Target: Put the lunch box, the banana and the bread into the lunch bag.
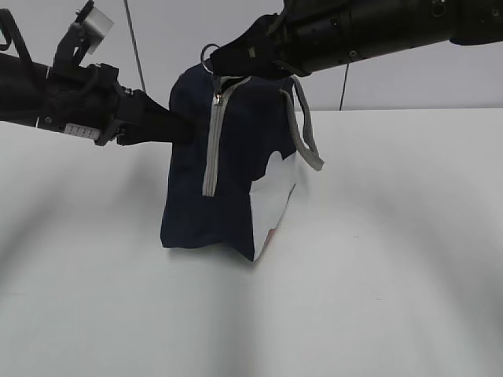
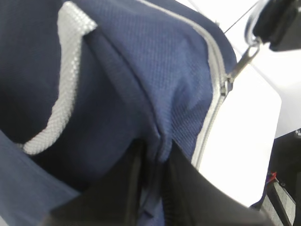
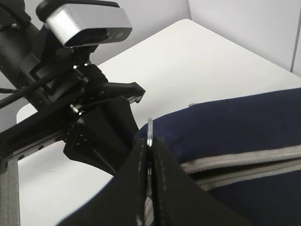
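The navy lunch bag [image 1: 212,173] stands upright in the middle of the table, white side panel [image 1: 275,196] facing front right, grey zipper [image 1: 211,149] running down its near end. My left gripper [image 1: 185,126] is shut on a fold of the bag's fabric [image 2: 155,150] at its left upper side. My right gripper [image 1: 224,67] is shut on the zipper's metal ring pull [image 3: 149,132] at the bag's top corner; the ring [image 1: 209,56] sticks out above the fingers. The lunch box, the banana and the bread are out of view.
Grey webbing handles [image 1: 306,133] hang over the bag's right side; another handle shows in the left wrist view [image 2: 61,103]. The white table [image 1: 377,298] spreads around the bag. A pale wall stands behind.
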Motion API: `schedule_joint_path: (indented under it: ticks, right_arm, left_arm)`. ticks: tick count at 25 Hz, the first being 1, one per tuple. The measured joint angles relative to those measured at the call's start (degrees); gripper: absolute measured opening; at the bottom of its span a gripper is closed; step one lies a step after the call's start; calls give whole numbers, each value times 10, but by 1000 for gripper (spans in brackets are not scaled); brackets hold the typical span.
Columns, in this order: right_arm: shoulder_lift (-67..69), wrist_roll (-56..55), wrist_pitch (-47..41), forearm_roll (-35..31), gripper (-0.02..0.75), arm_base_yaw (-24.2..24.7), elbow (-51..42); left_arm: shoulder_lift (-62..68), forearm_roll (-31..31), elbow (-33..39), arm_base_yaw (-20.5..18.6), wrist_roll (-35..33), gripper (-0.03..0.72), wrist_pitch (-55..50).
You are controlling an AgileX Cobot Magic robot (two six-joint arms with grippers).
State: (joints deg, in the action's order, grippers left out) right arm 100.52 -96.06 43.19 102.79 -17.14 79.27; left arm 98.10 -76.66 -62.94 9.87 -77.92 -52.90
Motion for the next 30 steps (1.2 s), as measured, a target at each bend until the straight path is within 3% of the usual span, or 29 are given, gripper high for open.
schedule_joint_path:
  ticks: [5, 19, 30]
  right_arm:
    - [0, -7, -9, 1, -16, 0, 0]
    - [1, -12, -42, -28, -16, 0, 0]
    - [1, -34, -122, -62, -16, 0, 0]
  left_arm:
    - [0, 14, 0, 0, 0, 8, 0]
    - [0, 29, 0, 1, 0, 5, 1]
    - [0, 53, 0, 2, 0, 4, 2]
